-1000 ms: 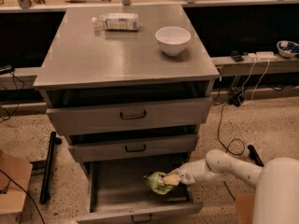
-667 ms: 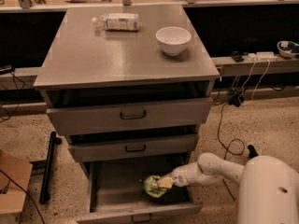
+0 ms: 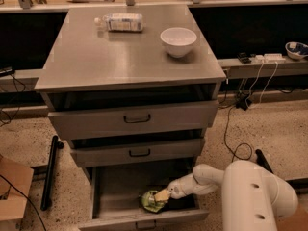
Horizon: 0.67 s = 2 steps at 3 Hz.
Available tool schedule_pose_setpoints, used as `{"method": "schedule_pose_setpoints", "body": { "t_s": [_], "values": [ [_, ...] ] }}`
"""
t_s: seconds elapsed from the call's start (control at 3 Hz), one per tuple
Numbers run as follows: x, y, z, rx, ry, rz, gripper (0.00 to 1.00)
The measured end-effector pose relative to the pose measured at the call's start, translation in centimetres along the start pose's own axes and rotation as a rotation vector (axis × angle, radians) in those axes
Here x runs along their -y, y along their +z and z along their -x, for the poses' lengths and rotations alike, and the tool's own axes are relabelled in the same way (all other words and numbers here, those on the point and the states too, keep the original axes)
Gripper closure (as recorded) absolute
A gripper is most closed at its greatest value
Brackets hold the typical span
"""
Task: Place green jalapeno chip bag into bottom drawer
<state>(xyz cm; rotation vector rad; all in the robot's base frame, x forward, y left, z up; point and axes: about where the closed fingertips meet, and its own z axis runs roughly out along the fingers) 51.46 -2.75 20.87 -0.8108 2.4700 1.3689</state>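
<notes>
The green jalapeno chip bag (image 3: 150, 202) lies on the floor of the pulled-out bottom drawer (image 3: 113, 191), near its front right. My gripper (image 3: 161, 196) reaches in from the right, low inside the drawer, right at the bag's right side. My white arm (image 3: 250, 191) fills the lower right of the view. The drawer's front with its small dark handle (image 3: 144, 224) runs along the bottom edge.
The two drawers above (image 3: 137, 119) are slightly open. On the cabinet top stand a white bowl (image 3: 178, 41) and a lying clear plastic bottle (image 3: 120, 22). A black bar (image 3: 49, 172) and a cardboard box (image 3: 12, 189) lie on the floor at left. Cables (image 3: 236, 129) trail at right.
My gripper has carried the bag lower and toward the drawer's front, down onto the drawer floor. The arm has sunk with it.
</notes>
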Motion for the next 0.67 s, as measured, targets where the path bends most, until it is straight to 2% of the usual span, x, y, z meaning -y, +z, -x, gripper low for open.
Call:
{"method": "schedule_pose_setpoints", "body": {
  "t_s": [0.33, 0.67],
  "values": [
    [0.12, 0.74, -0.26, -0.007, 0.012, 0.007, 0.13],
    [0.12, 0.74, -0.26, -0.007, 0.012, 0.007, 0.0]
  ]
}}
